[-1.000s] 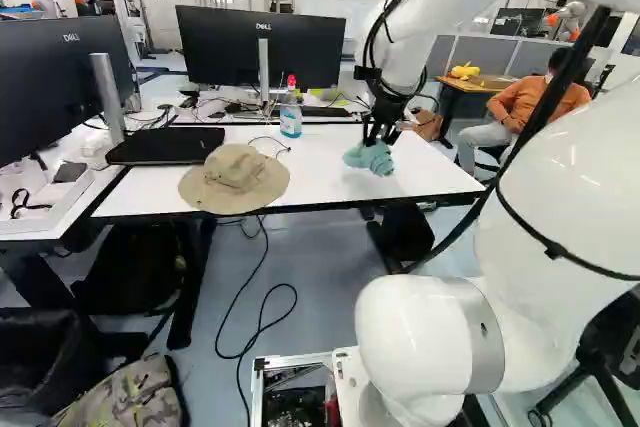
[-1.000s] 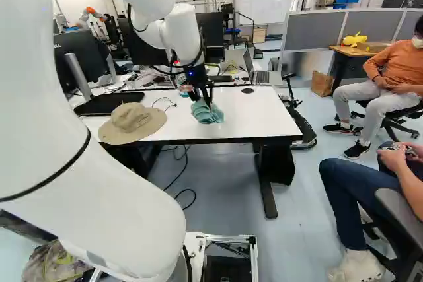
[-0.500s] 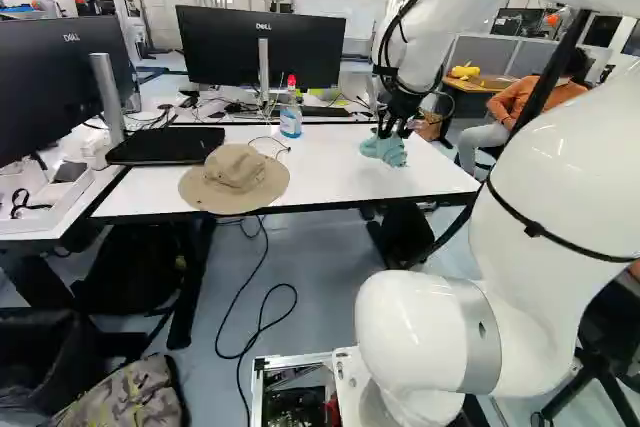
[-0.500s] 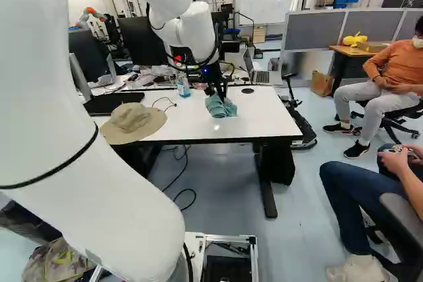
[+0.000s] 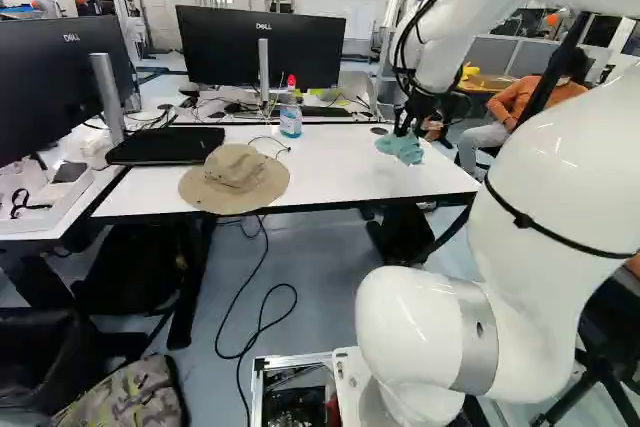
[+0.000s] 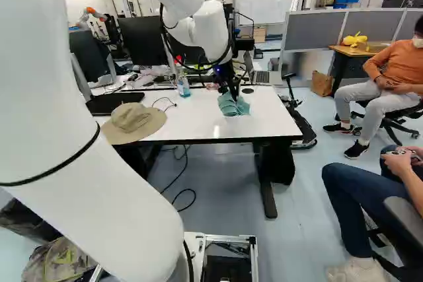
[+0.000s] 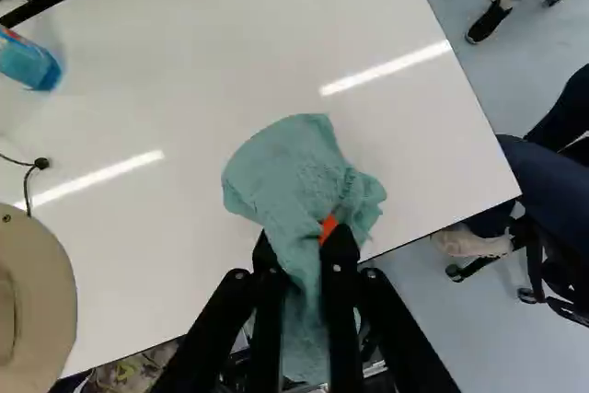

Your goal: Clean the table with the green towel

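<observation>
Wrist view: jaws a little apart, against the bunched green towel (image 7: 293,167) from both sides.

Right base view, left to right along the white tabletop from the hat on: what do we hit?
Hat → bottle → green towel, held in the gripper.

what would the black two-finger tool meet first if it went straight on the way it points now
Likely the flat white tabletop, through the crumpled green cloth towel that the tool grips; any gap between towel and tabletop is unclear.
</observation>
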Controlling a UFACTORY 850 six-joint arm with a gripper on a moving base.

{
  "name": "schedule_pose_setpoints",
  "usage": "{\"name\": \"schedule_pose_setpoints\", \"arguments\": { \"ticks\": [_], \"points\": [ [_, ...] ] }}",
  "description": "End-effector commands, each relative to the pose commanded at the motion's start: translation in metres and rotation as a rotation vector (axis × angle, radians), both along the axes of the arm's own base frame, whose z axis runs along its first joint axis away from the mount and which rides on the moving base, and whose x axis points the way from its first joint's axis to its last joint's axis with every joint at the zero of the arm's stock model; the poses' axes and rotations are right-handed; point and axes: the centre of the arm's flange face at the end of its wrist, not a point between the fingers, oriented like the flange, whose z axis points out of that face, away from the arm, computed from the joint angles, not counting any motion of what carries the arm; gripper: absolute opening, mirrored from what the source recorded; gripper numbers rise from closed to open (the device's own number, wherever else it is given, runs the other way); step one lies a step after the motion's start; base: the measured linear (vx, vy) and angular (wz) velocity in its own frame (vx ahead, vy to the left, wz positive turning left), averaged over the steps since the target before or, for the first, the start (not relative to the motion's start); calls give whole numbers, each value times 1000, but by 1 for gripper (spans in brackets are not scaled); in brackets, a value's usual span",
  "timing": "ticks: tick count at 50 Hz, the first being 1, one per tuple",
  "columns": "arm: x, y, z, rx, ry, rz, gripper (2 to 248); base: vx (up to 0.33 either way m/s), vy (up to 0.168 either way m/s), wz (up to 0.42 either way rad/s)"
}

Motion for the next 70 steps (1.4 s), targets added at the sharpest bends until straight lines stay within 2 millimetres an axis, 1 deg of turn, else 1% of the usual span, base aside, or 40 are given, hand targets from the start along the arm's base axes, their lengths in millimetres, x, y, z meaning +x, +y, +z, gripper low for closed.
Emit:
{"name": "schedule_pose_setpoints", "arguments": {
  "ticks": [12,35,49,70],
  "points": [
    [-1,-22,1,-11,-28,-45,49,0,0,0],
    [6,-65,3,-23,-51,-119,49,0,0,0],
    [15,-91,3,-25,-53,-157,49,0,0,0],
    [35,-131,2,-30,-61,-201,49,0,0,0]
  ]
}}
